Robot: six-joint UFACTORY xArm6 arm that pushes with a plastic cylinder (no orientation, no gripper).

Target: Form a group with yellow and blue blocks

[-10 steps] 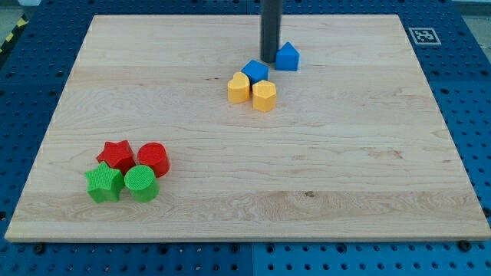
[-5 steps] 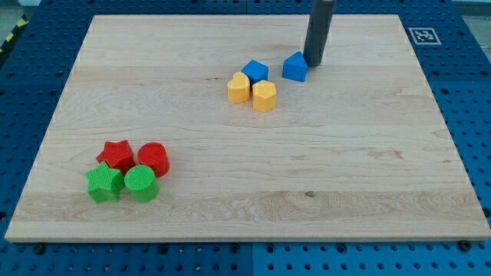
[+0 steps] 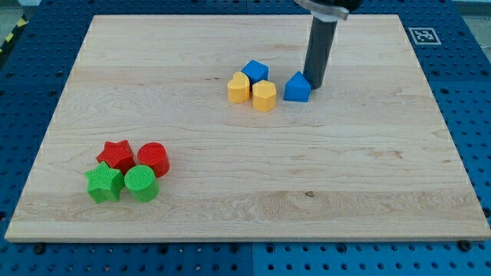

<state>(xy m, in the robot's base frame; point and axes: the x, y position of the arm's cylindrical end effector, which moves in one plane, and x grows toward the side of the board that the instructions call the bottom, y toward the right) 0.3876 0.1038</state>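
My tip (image 3: pixel 314 85) rests on the wooden board (image 3: pixel 368 169), touching the right side of a blue house-shaped block (image 3: pixel 297 88). That block sits a little to the right of a tight cluster: a blue cube (image 3: pixel 255 71), a yellow rounded block (image 3: pixel 238 89) and a yellow hexagonal block (image 3: pixel 264 96). A small gap separates the blue house-shaped block from the yellow hexagonal one.
At the view's lower left sit a red star (image 3: pixel 116 156), a red cylinder (image 3: pixel 153 159), a green star (image 3: pixel 103 184) and a green cylinder (image 3: pixel 142 183), packed together. A marker tag (image 3: pixel 423 35) is at the board's top right corner.
My tip moved from the left of the blue house-shaped block round to its right side and downward. The block slid down and slightly right, level with the yellow blocks.
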